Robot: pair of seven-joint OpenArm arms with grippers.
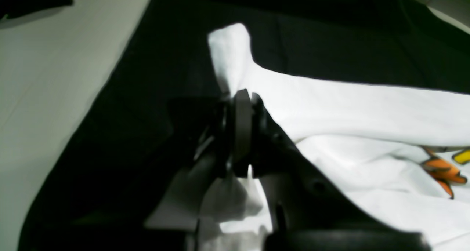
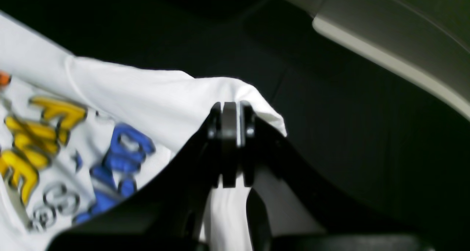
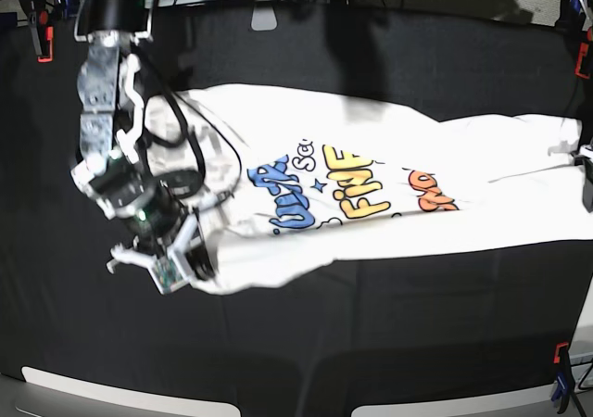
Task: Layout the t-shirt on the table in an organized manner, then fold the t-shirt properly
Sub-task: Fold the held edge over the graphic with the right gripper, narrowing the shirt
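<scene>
**Base view: two closed end effectors hold the t-shirt stretched across the bench**

We start at the right end effector (image 2: pixel 232 133). Its jaws are pressed together on a pinch of white cloth at one edge of the t-shirt (image 2: pixel 147 97). The blue and yellow letters sit just beside it. The left end effector (image 1: pixel 240 130) is also clamped on cloth, and a little white tuft pokes up past its tip. In the base view that arm is almost out of the picture at the right edge, so we only see this grip well from its own camera.

The t-shirt (image 3: pixel 371 190) lies in a long band across the middle of the bench (image 3: pixel 371 334), print side up. We think it is partly doubled over, because it looks narrow and the near edge is rolled.

We think the shirt is soft, light and floppy. It will sag and bunch if we pull only one side. Corners, hems and shoulder seams look like the best places to hold.

The bench has a black wrinkled cover, so the cloth may drag on it. Around the edges we see small orange clamps (image 3: pixel 559 353), cables at the back, and pale floor.
</scene>
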